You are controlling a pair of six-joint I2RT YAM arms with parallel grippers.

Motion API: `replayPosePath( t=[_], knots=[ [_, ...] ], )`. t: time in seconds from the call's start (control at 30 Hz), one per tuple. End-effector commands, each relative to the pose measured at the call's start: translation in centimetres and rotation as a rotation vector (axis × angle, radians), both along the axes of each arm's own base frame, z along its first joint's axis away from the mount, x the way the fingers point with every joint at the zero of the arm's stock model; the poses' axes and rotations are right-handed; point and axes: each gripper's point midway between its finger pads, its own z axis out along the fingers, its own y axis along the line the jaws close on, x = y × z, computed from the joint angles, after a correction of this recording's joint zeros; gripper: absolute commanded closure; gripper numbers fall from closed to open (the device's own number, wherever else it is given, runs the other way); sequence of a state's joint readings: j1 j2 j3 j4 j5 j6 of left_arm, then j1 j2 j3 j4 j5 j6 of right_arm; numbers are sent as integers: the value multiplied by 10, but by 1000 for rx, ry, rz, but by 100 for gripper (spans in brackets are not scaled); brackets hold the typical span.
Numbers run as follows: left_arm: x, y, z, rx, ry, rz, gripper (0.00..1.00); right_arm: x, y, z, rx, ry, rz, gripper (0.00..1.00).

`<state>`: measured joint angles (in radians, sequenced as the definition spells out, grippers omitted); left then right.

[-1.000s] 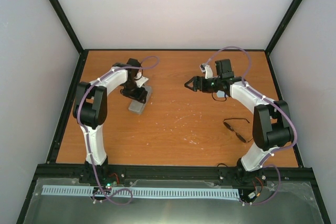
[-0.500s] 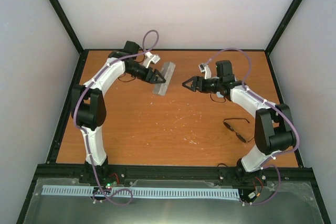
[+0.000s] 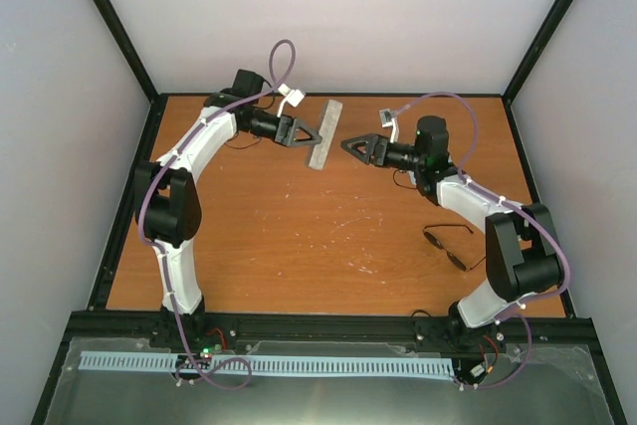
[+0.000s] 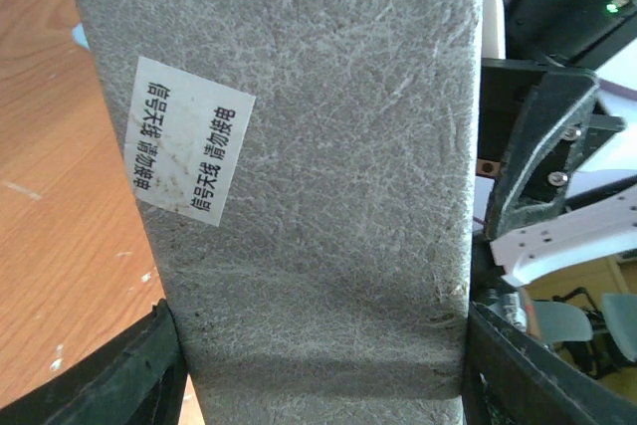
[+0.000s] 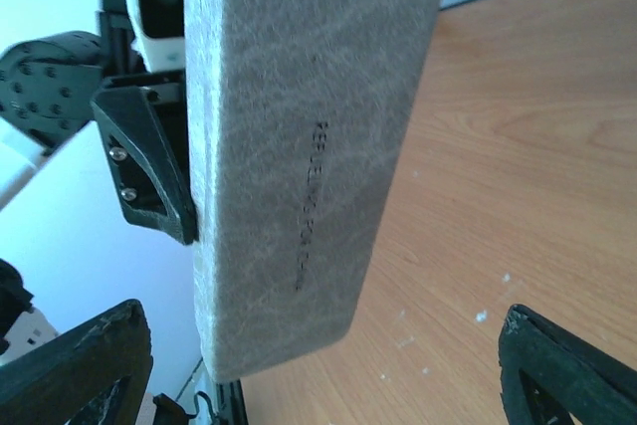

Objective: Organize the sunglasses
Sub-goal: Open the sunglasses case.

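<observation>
The sunglasses point(image 3: 448, 243), thin black frame and dark lenses, lie on the wooden table point(image 3: 299, 246) near the right arm's base, with neither gripper near them. My left gripper point(image 3: 316, 137) is shut on a grey rectangular case point(image 3: 325, 132) and holds it in the air over the back of the table. In the left wrist view the case point(image 4: 318, 166) fills the picture between both fingers point(image 4: 149, 375). My right gripper point(image 3: 346, 146) is open and faces the case from the right, close to it; its wrist view shows the case point(image 5: 299, 146) just ahead of the spread fingers point(image 5: 572, 375).
A white label with printed characters point(image 4: 189, 141) is stuck on the case. Grey walls and black frame posts point(image 3: 124, 47) enclose the table on three sides. Purple cables loop above both arms. The black rail point(image 3: 328, 325) with the arm bases runs along the near edge.
The left arm lifted the case off the table and swung it right and back, turning it upright. The right gripper reached left toward it and spread wider.
</observation>
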<state>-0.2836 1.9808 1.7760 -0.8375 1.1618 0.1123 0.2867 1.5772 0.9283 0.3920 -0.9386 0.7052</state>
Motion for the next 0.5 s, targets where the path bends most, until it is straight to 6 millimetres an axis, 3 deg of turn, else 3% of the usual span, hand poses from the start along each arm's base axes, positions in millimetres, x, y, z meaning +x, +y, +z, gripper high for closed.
replayPosePath(
  t=[0.0,0.07,0.27,0.47],
  knots=[
    [-14,-8,53,-179,-75,-109,79,2,9,37,109,-119,54,8],
    [-18,-9,56,-219,-62,-138,81,1,11,50,166,-155,75,8],
    [-29,-10,69,-308,-50,-203,88,7,12,52,139,-182,65,7],
    [-41,-17,76,-342,-58,-251,89,11,14,60,137,-195,72,3]
  ],
)
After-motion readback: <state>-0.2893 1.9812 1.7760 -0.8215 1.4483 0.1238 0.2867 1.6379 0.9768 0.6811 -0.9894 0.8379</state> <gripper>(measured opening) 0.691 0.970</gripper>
